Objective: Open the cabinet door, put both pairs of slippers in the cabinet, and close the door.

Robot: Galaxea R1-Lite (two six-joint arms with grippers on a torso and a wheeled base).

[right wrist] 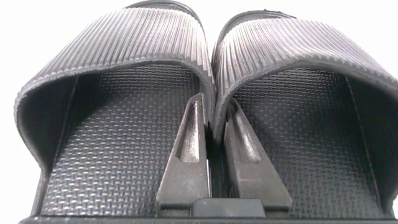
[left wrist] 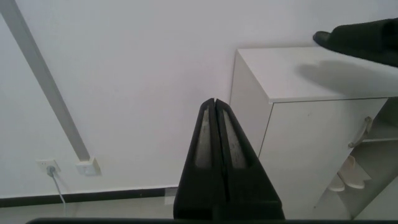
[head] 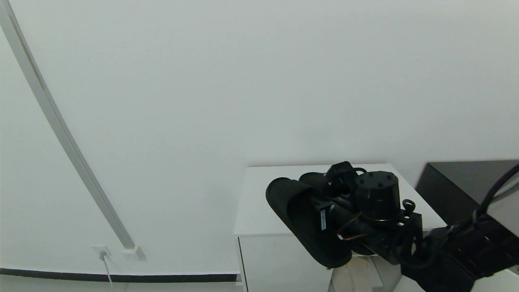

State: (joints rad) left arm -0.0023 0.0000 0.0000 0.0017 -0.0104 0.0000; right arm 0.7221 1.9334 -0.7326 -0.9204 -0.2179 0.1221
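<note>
Pinching the touching straps of two black slippers, the right gripper is clamped on them above the cabinet top. The left gripper is closed, empty, beside the cabinet. A slipper could be shaken loose from so narrow a pinch, or knocked against the cabinet's edge when lowered. Counted: two slippers, one cabinet.

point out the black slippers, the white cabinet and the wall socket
black slippers (right wrist: pixel 143 43): right wrist view, on the ribbed strap of one slipper
white cabinet (head: pixel 252 211): head view, on its bare top
wall socket (head: pixel 99 249): head view, on the plate where the cable plugs in
</note>
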